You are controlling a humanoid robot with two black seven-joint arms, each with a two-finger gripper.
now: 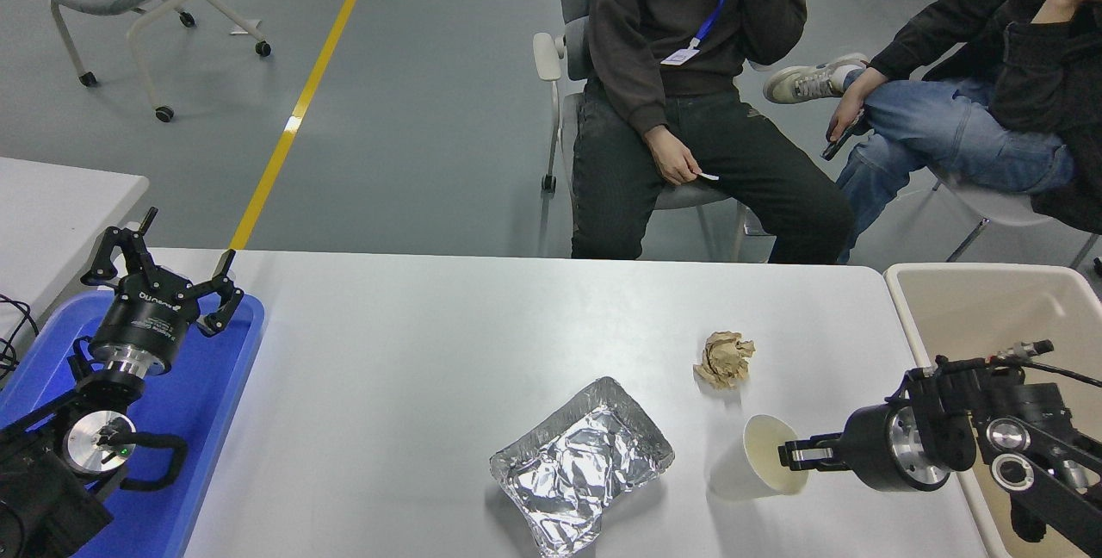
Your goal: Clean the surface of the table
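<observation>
while right gripper (788, 455) clamps the tilted paper cup (758, 459) rim, its far finger's hidden inside.

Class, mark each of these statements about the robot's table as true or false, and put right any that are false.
1. The right gripper is at the rim of the paper cup. True.
2. The crumpled brown paper ball lies inside the foil tray. False: it lies on the table surface, apart from the tray and to its right.
3. The left gripper is open above the blue tray. True.
4. The paper cup stands upright. False: it is tilted, its mouth turned towards the right gripper.
5. The beige bin sits at the table's left end. False: it is at the right end.
</observation>
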